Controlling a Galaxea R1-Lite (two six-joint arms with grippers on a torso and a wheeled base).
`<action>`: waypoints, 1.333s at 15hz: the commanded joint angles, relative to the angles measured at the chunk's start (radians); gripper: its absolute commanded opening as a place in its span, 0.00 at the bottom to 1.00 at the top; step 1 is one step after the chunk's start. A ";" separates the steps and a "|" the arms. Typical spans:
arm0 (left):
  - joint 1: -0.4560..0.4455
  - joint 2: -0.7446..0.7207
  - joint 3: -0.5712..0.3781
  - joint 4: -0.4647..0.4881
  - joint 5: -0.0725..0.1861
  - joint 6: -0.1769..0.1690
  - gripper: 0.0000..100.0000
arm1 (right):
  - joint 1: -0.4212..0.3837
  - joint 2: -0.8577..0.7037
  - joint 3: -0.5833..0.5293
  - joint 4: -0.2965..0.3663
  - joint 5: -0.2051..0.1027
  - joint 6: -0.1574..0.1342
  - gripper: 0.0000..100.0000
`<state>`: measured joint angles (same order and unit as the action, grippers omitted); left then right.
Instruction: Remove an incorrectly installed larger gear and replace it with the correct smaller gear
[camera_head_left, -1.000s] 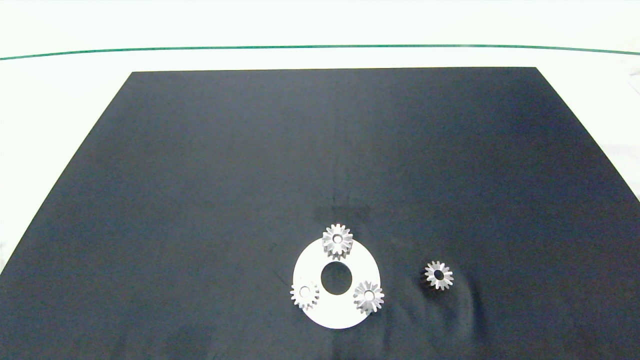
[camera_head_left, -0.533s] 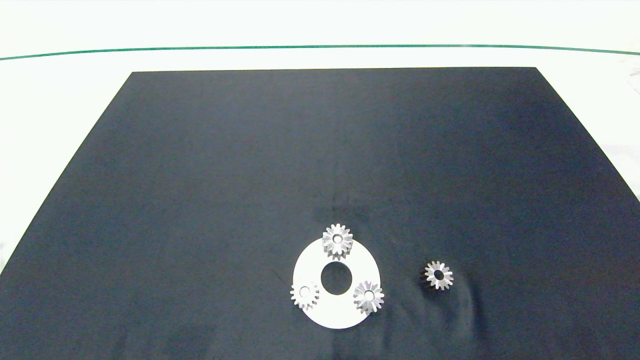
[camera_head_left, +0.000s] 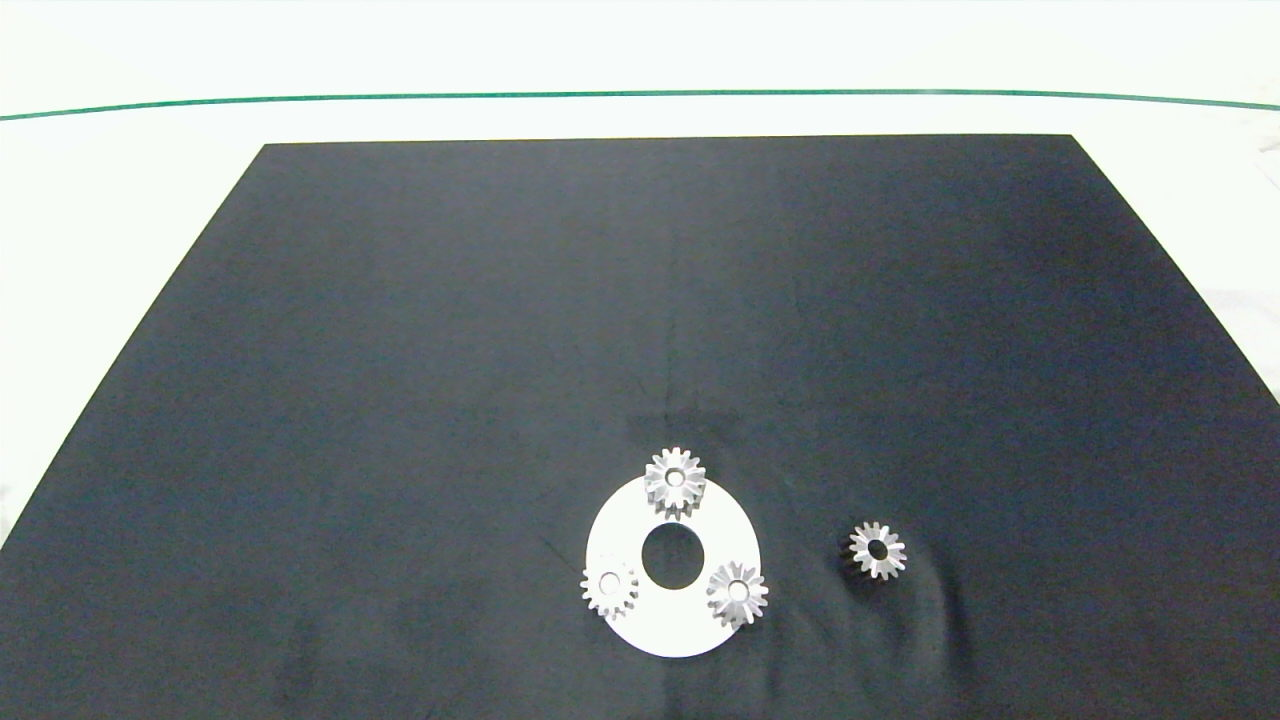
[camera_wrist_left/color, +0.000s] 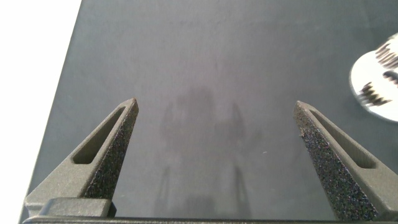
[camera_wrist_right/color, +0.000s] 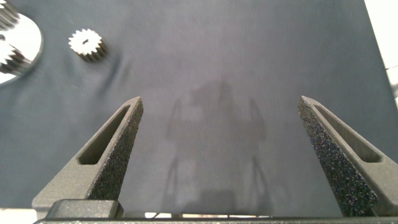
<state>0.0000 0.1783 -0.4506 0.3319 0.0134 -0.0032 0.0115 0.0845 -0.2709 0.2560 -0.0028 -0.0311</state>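
A black mat (camera_head_left: 400, 350) covers a white table. On it lies a white disc (camera_head_left: 620, 525) carrying three silver gears. The larger gear (camera_head_left: 737, 594), fine-toothed, sits on the disc's near right. The smaller gear (camera_head_left: 878, 551), chunky-toothed, lies loose to the disc's right: four gears in all. Nothing has moved since earlier. The left gripper (camera_wrist_left/color: 216, 115) and right gripper (camera_wrist_right/color: 221, 109) hover spread wide over bare mat.

Materials & finish: metal parts on matt cloth

Black mat (camera_head_left: 400, 350): cloth, matt, slightly wrinkled at approx. 3 o'clock of the disc. Disc (camera_head_left: 625, 525): flat, smooth, pale, bright sheen. Larger gear (camera_head_left: 738, 593) & smaller gear (camera_head_left: 878, 550): silver metal w/ shiny tooth faces; so too the other 2 gears on the disc. Tabletop (camera_head_left: 120, 170): white, smooth. Left gripper (camera_wrist_left/color: 216, 112) & right gripper (camera_wrist_right/color: 221, 107): grey fingers, rough grainy inner pads, matt.
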 joint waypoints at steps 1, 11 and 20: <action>0.005 0.509 -0.508 0.240 0.003 0.055 1.00 | 0.059 0.282 -0.261 0.074 0.007 -0.007 1.00; 0.066 0.842 -0.954 0.575 0.051 0.054 1.00 | 0.352 1.072 -0.892 0.203 0.003 -0.173 1.00; 0.067 0.771 -0.994 0.576 0.051 0.055 1.00 | 0.680 1.529 -1.315 0.404 -0.178 -0.233 1.00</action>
<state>0.0672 0.9694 -1.4432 0.9030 0.0638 0.0519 0.6445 1.4957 -1.5253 0.6513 -0.1619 -0.2579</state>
